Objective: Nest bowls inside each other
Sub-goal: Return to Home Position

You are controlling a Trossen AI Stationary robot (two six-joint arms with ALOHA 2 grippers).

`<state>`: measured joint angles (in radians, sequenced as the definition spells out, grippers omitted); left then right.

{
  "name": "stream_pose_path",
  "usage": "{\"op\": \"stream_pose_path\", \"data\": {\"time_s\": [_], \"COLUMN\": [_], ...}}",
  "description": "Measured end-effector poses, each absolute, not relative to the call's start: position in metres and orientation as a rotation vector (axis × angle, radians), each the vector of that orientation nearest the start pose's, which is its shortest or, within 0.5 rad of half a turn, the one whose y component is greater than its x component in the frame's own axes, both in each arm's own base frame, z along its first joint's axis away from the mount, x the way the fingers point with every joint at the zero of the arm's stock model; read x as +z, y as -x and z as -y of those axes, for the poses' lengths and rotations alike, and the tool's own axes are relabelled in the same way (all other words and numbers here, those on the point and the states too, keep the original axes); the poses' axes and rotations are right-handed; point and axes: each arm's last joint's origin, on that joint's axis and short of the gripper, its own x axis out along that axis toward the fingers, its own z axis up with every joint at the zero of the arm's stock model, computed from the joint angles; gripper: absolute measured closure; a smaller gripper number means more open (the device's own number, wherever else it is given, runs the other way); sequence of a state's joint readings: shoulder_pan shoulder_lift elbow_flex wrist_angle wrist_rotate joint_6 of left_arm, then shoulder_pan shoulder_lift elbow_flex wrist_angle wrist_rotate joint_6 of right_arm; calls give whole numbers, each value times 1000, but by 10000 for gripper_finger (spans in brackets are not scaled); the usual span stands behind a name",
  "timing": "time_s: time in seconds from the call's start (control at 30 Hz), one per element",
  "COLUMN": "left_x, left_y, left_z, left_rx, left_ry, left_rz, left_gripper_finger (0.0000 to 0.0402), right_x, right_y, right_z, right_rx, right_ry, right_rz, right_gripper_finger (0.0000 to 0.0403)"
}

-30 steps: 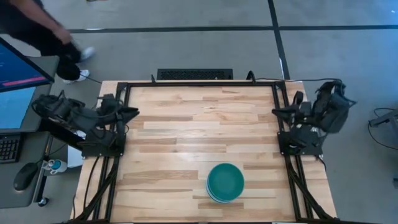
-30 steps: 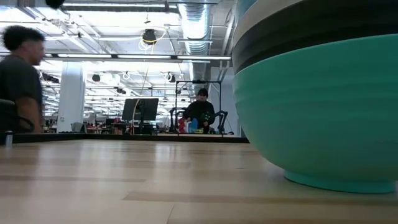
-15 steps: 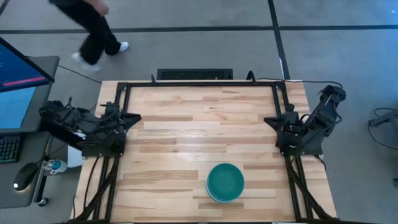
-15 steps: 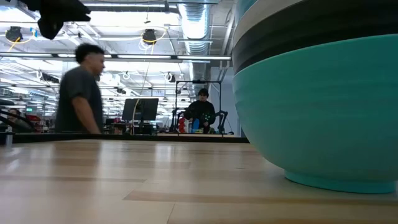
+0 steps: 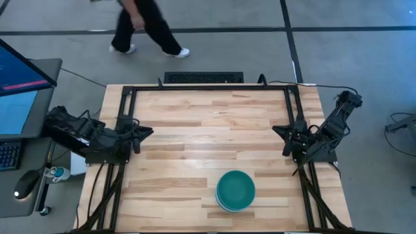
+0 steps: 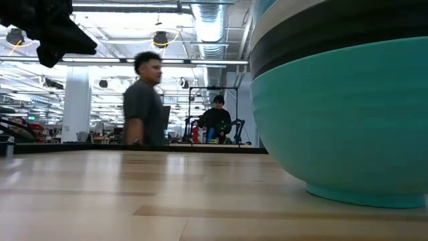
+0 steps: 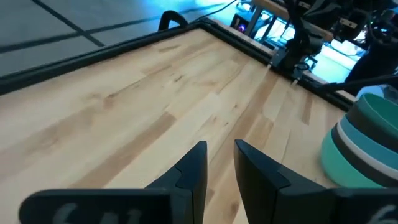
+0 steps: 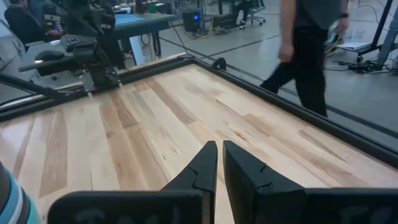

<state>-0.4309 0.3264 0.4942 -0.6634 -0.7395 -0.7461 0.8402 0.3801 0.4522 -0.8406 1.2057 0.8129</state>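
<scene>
The bowls stand nested in one stack (image 5: 235,190) near the table's near edge, right of the middle, with the teal-green bowl uppermost. The low view shows the stack (image 6: 341,114) close up, resting on a cyan bowl's foot, with black and white rims above it. It also shows in the left wrist view (image 7: 367,143). My left gripper (image 5: 148,132) is at the table's left edge, empty, its fingers (image 7: 221,149) a narrow gap apart. My right gripper (image 5: 276,128) is at the right edge, shut and empty (image 8: 219,146). Both are far from the stack.
A black frame (image 5: 208,88) runs around the wooden table top. A person (image 5: 146,26) walks on the floor beyond the far edge. A desk with a monitor (image 5: 19,71) stands to the left. Bare wood lies between the two arms.
My left gripper has come down and moved toward the table's near edge and a little inward. My right arm has swung, bringing its gripper inward over the right edge and toward the near edge. The stack has stayed where it was. The person has walked rightward along the far side.
</scene>
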Motion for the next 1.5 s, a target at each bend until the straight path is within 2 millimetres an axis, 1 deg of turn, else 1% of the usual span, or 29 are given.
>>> {"op": "stream_pose_path", "data": {"time_s": [0.23,0.5,0.57,0.63,0.77,0.9,1.3,1.4,1.5], "left_x": [231,222,222,224,225,225,222,213,199], "left_y": [-87,-93,-93,-94,-94,-94,-93,-95,-99], "left_z": [19,21,21,21,21,21,21,21,23], "left_rx": [431,421,421,416,412,412,437,446,443], "left_ry": [476,495,497,498,478,475,472,470,491], "left_rz": [-259,-222,-218,-204,-200,-201,-203,-214,-193], "left_gripper_finger": [331,331,331,331,331,331,331,331,331], "right_x": [225,224,218,206,180,167,165,157,156], "right_y": [-67,-67,-68,-69,-71,-73,-73,-72,-75], "right_z": [-35,-34,-35,-37,-39,-41,-40,-40,-42], "right_rx": [-469,-471,-477,-483,-513,-521,-521,-523,-514], "right_ry": [-134,-123,-117,-114,-168,-208,-165,-153,-163], "right_rz": [-229,-235,-232,-233,-211,-186,-194,-200,-185], "right_gripper_finger": [353,353,353,353,353,353,353,353,353]}}
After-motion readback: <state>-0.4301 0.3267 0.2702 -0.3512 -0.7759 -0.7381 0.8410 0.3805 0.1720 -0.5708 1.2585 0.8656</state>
